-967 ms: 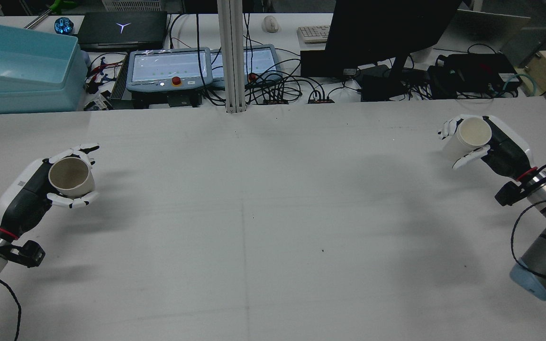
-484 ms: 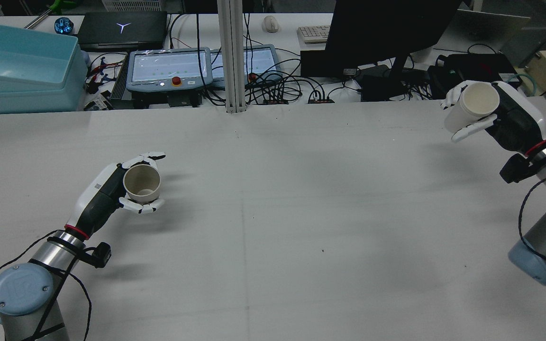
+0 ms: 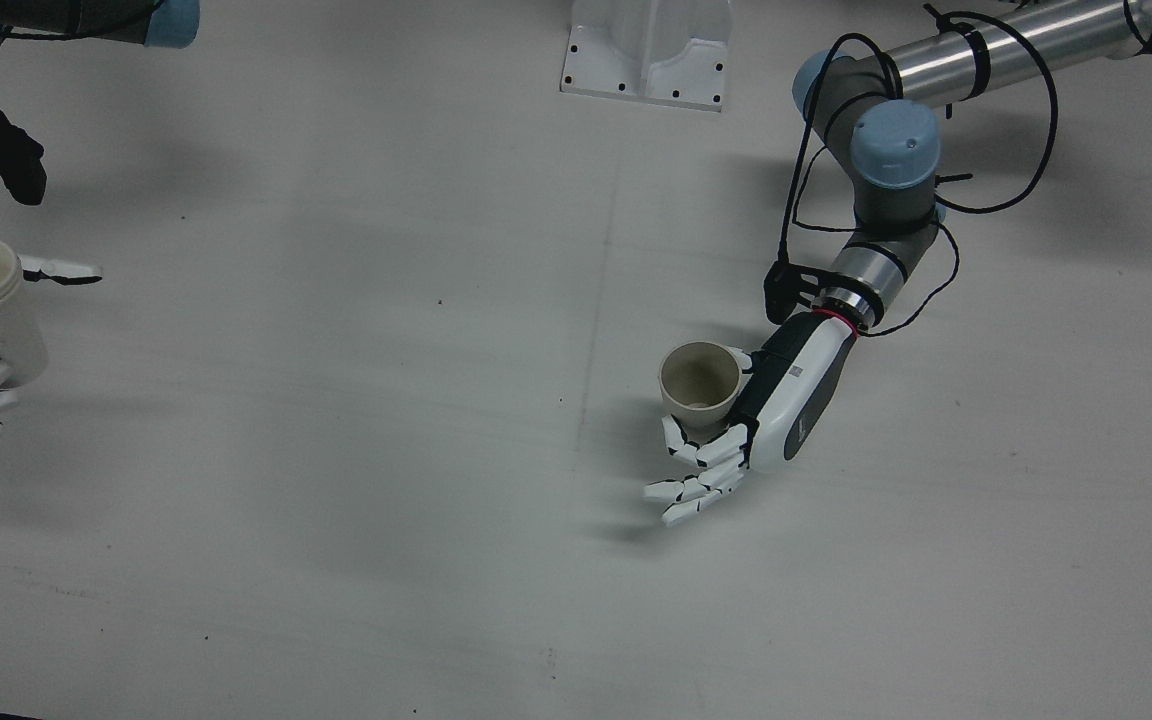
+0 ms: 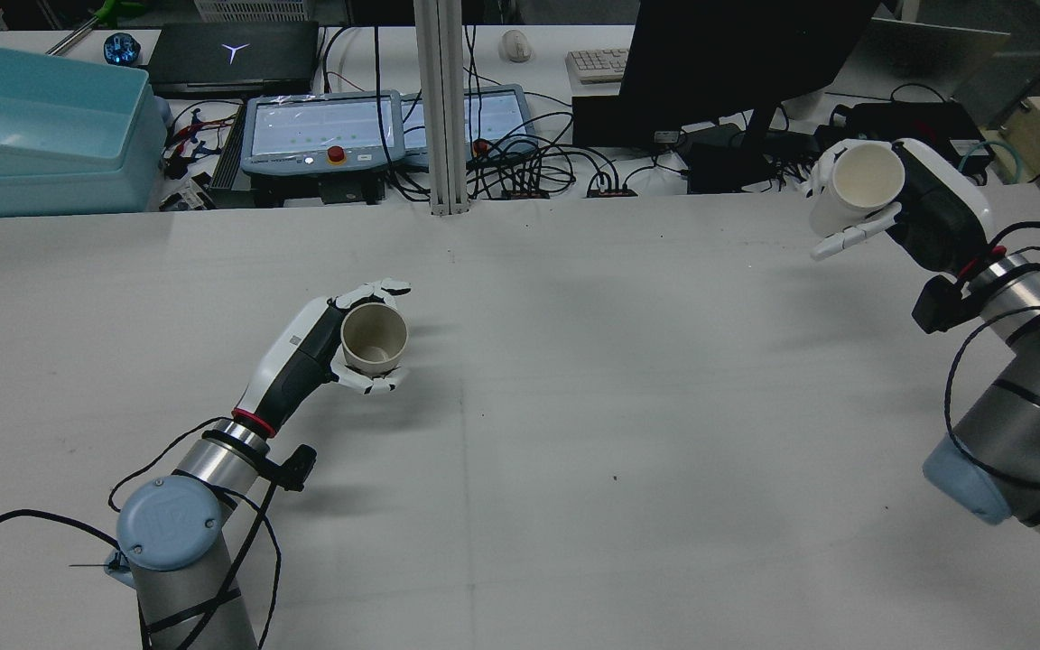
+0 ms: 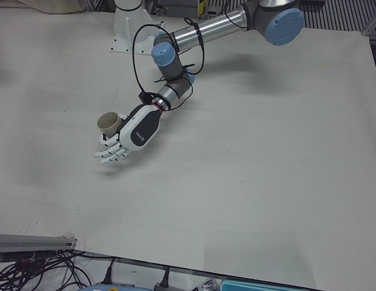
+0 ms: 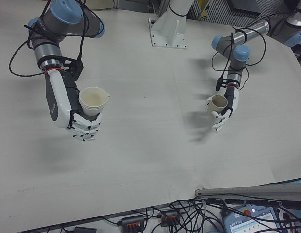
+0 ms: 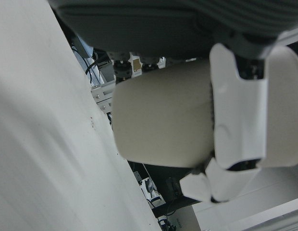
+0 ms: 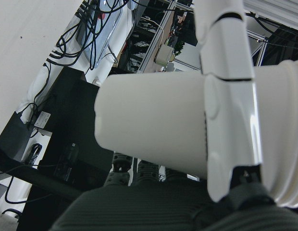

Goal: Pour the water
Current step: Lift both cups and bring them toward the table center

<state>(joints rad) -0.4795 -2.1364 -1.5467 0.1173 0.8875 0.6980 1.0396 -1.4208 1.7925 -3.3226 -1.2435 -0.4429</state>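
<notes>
My left hand (image 4: 303, 357) is shut on a beige paper cup (image 4: 374, 337), upright and low over the table left of its middle; whether it touches the surface I cannot tell. In the front view the beige cup (image 3: 701, 375) lies against the palm of the left hand (image 3: 786, 400), with some fingers (image 3: 696, 470) stretched past it. My right hand (image 4: 931, 212) is shut on a white paper cup (image 4: 854, 190), raised high over the table's right part. The right-front view shows the white cup (image 6: 93, 100) upright in the right hand (image 6: 63, 102). What the cups contain is unclear.
A white pedestal base (image 3: 646, 50) stands at the robot's side of the table. Beyond the far edge are a light blue bin (image 4: 32, 135), two teach pendants (image 4: 321, 135), a monitor (image 4: 737, 63) and many cables (image 4: 556, 171).
My left hand has carried the beige cup rightward towards the table's middle. My right hand has lifted the white cup higher and shifted it slightly left, still over the table.
</notes>
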